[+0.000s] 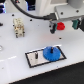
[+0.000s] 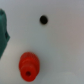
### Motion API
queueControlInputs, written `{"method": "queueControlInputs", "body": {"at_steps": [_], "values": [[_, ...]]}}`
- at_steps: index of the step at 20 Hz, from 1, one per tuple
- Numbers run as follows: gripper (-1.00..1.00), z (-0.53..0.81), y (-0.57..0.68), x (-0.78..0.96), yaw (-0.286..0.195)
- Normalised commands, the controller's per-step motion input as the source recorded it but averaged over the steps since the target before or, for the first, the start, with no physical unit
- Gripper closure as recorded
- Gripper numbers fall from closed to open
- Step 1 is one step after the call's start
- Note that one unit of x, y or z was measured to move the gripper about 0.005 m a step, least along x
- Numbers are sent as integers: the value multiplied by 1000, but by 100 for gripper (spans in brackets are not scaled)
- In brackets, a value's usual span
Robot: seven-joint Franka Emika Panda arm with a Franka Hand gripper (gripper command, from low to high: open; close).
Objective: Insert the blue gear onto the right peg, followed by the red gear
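Observation:
The blue gear (image 1: 50,53) lies flat on the grey black-bordered plate (image 1: 34,61), at the exterior view's right end, over the right peg, which shows through its centre hole. The twin pin (image 1: 37,53) stands bare beside it. The red gear (image 1: 60,26) is at the back of the white table, right at my gripper (image 1: 55,27). In the wrist view the red gear (image 2: 29,65) shows with its centre hole; one green-tipped finger shows at the left edge. I cannot tell whether the jaws are open or closed on it.
My gripper's green fingertip is to the exterior view's right of the red gear and shows at the wrist view's edge (image 2: 3,30). A beige block (image 1: 19,27) stands at the back left. A dark dot (image 2: 43,20) marks the table.

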Motion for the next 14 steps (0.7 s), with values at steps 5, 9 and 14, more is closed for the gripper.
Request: {"method": "queueControlInputs", "body": {"at_steps": [5,9,14], "values": [[-100,-135,246,-753,0],[-100,-318,82,-606,0],[-100,-387,0,-513,0]]}}
